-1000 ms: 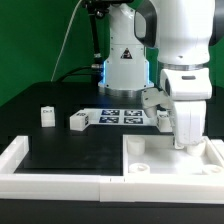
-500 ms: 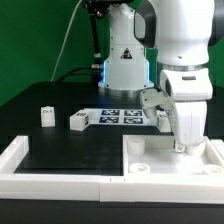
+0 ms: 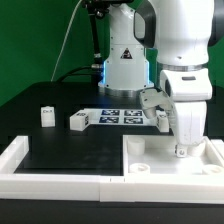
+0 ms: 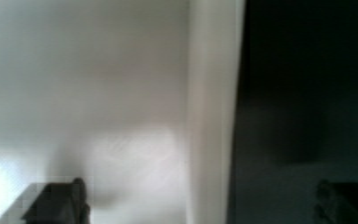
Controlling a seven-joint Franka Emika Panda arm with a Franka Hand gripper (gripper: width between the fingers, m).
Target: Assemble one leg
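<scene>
Tabletop [image 3: 150, 165]: white square tray, lying flat toward the exterior view's right.
Marker board [image 3: 122, 116]: flat, just behind tabletop's far edge.
Gripper [image 3: 180, 150]: low over tabletop's far right part; fingers [image 4: 55, 203] spread wide, tabletop's side wall between them.
Leg [image 3: 80, 121]: well apart from tabletop, off toward the exterior view's left, untouched.
Second leg [image 3: 45, 116]: farther from tabletop the same way.
Handling: probably light, stiff, smooth plastic, not fragile but apt to slip or twist.
Hold: likely best across two flat opposite sides, squarely, around mid-height.
</scene>
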